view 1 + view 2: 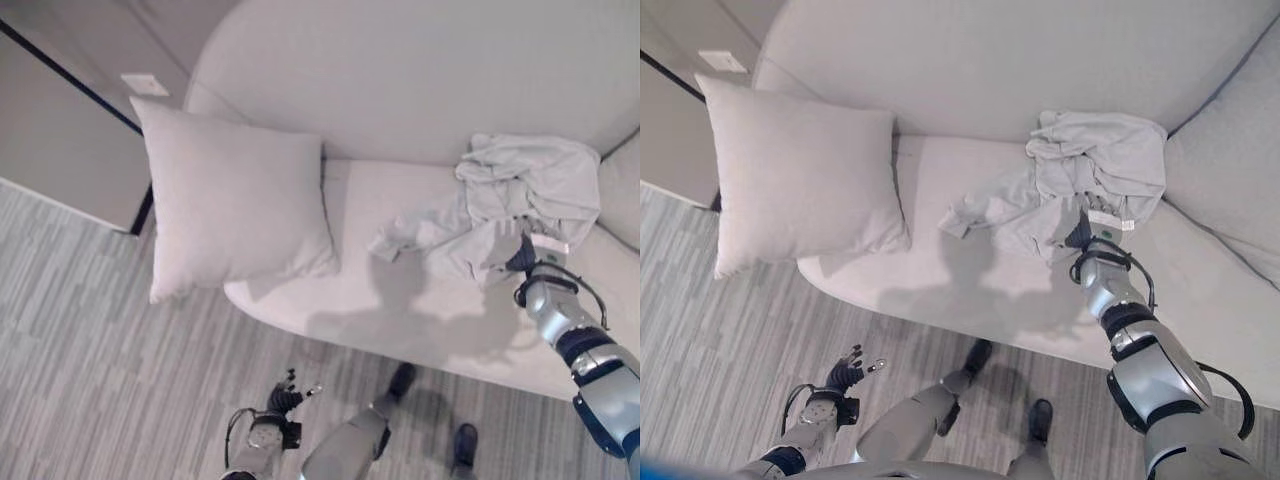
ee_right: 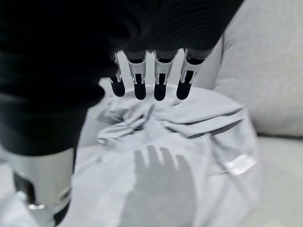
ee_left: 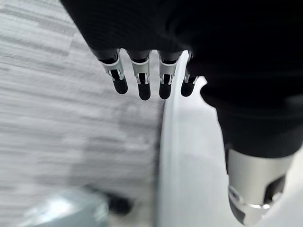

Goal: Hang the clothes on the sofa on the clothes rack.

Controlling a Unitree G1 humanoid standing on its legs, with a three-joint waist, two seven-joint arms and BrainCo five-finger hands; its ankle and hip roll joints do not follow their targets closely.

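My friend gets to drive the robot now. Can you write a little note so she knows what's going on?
Right hand: open, fingers straight, hovering just above the crumpled pale garment, not holding it.
Left hand: open, idle, low over the floor in front of the sofa.
The garment lies on the sofa seat, to the robot's right of the pillow.
Done: the reach. Left: grab it, lift it, hang it on the rack.

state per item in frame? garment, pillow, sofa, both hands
garment: crumpled in a heap on the sofa seat near the backrest, one sleeve trailing toward the pillow, not grasped
pillow: upright, leaning at the sofa's left end
sofa: seat bare between the pillow and the garment
right hand: open, fingers straight, above the garment, casting a shadow on it
left hand: open, low by the sofa's front edge, over the floor, holding nothing
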